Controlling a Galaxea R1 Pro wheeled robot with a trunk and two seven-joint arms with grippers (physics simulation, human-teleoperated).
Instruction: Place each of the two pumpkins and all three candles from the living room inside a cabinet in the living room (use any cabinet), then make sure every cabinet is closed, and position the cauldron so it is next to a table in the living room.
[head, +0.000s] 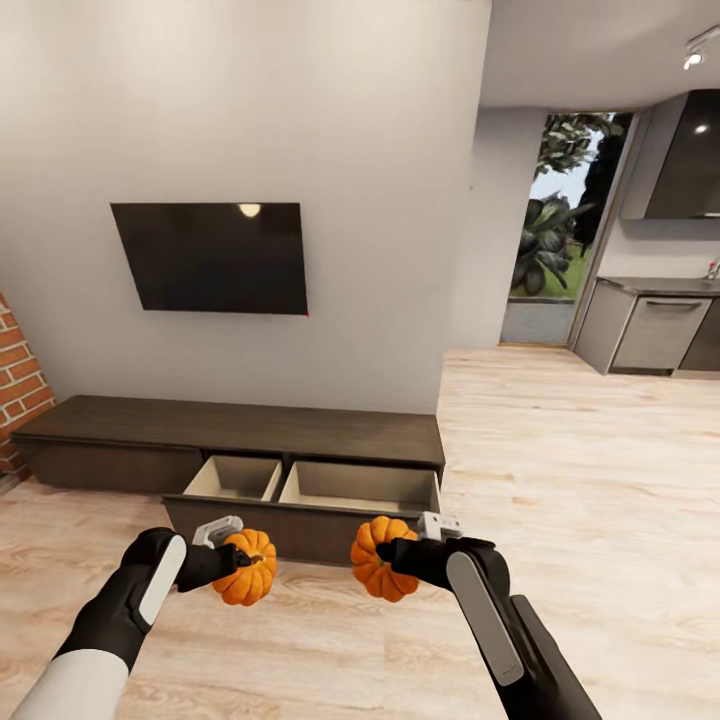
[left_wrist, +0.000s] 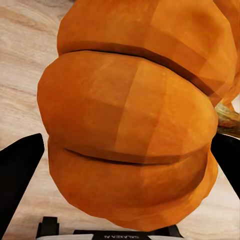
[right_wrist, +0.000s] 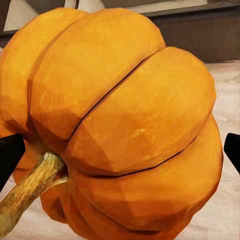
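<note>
Light plank floor (head: 560, 480) runs up to the low dark cabinet (head: 230, 425) under the wall TV (head: 210, 257), and I see its wide drawer (head: 300, 500) pulled open, pale inside. My left gripper (head: 232, 562) clamps one pumpkin (head: 247, 567); my right gripper (head: 392, 556) clamps the other pumpkin (head: 380, 572). Both hang just in front of the drawer, above the floor.

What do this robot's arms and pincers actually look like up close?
Both arms are mostly glossy black with a long pale grey panel set along the forearm. The left arm turns white nearer the body. Each ends in a light grey bracket and two flat black fingers: left gripper, right gripper. Small mirrored lettering sits on the left gripper's base. No cables show.
</note>
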